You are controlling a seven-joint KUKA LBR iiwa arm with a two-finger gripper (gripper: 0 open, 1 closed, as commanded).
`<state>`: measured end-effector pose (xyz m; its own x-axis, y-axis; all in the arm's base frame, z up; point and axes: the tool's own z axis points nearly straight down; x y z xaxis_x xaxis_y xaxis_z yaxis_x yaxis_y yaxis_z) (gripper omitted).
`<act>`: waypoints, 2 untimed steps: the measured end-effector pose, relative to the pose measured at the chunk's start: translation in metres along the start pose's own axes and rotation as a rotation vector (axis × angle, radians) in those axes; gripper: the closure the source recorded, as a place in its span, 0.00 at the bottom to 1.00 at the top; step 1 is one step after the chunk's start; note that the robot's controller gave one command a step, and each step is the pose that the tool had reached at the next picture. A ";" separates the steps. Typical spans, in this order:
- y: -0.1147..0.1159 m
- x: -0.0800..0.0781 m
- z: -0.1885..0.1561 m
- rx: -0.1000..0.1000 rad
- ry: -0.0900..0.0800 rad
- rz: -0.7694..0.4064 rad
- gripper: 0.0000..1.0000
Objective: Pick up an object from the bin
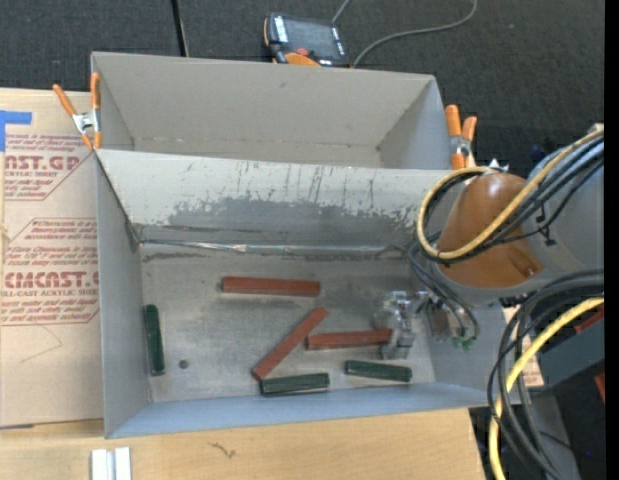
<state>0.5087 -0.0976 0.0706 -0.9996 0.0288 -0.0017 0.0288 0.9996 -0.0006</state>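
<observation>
— What's on your screen?

— I see the grey bin (119,268), with the arm (489,233) reaching in from the right. On the floor lie a back red-brown stick (270,287), a slanted red-brown stick (289,344) and a level red-brown stick (341,340). There is also a left green stick (152,338), a front green stick (295,383) and a right green stick (379,371).

— And the tool?

— I see the tool (399,330) low over the right end of the level red-brown stick. I cannot tell whether it is released or clenched.
</observation>
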 end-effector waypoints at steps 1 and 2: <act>-0.025 0.004 -0.123 0.002 -0.007 -0.161 1.00; -0.020 -0.002 -0.175 0.001 -0.007 -0.139 1.00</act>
